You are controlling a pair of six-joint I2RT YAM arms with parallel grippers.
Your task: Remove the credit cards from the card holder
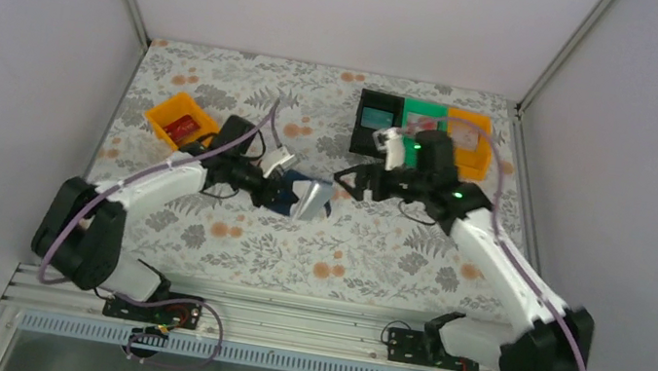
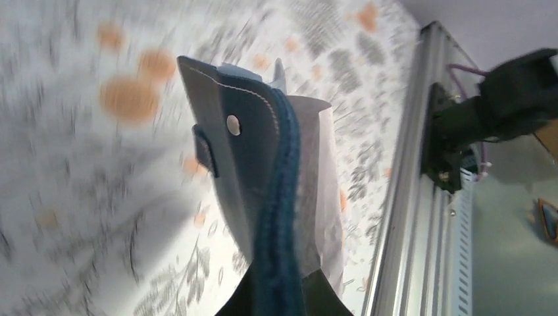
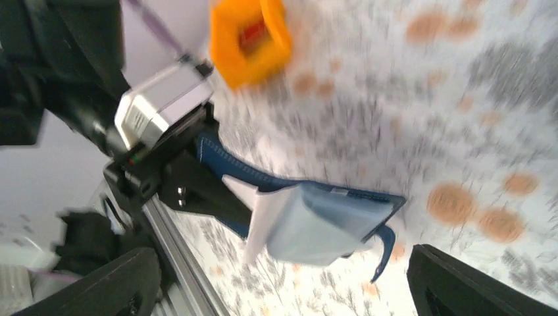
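Observation:
The card holder [image 1: 306, 198] is a navy wallet with a pale blue inside, held above the middle of the table. My left gripper [image 1: 278, 184] is shut on one edge of it. In the left wrist view the card holder [image 2: 263, 164] rises from between my jaws, snap and tab showing. My right gripper [image 1: 351, 181] is open just right of it, not touching. In the right wrist view the card holder [image 3: 322, 220] hangs ahead of my wide-apart fingers [image 3: 454, 283]. A red credit card [image 1: 181, 128] lies in an orange bin. A teal credit card [image 1: 377, 117] lies in the black bin. Blur hides whether the slots hold any card.
The orange bin [image 1: 162, 113] sits at the table's back left. A black bin [image 1: 360, 129], a green bin [image 1: 425, 109] and another orange bin [image 1: 477, 158] stand in a row at the back right, partly behind my right arm. The metal base rail [image 1: 285, 322] runs along the near edge.

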